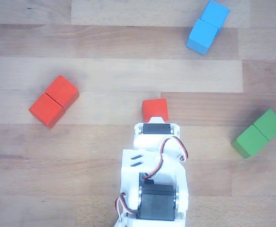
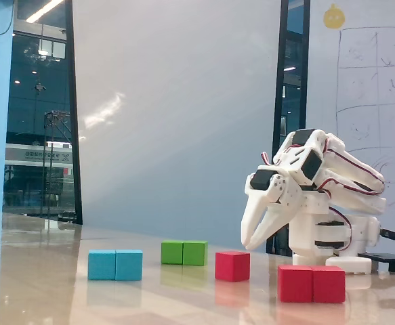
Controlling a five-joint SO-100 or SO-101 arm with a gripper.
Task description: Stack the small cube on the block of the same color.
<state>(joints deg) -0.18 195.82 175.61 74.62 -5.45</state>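
In the fixed view the claw (image 2: 251, 245) hangs nose-down above the table (image 2: 41, 284), its two fingers (image 2: 268, 220) drawn close together with only a thin gap near the tips; it holds nothing and touches nothing; the tips stand above and just to the right of the cube (image 2: 232, 265), apart from it. In the other view the claw itself is hidden under the white wrist housing (image 1: 155, 137), so its opening cannot be read there; the cube (image 1: 155, 109) shows at the housing's twelve o'clock edge, partly covered by it.

The arm (image 2: 319, 203) rises from its base at the right of the fixed view, folds forward and bends down at the wrist, so the claw points at about seven o'clock; in the other view the arm (image 1: 154, 184) enters from six o'clock and reaches toward twelve.

The cube sits flat on the table near the middle of the other view; the red block (image 1: 54, 101) lies well apart from it at about nine o'clock, turned diagonally, seam across its middle; the blue block (image 1: 208, 27) lies at about one o'clock from the cube; the green block (image 1: 258, 133) at about four o'clock; in the fixed view the red block (image 2: 312, 284) is nearest the camera, the blue (image 2: 115, 265) and green (image 2: 184, 252) blocks further left.
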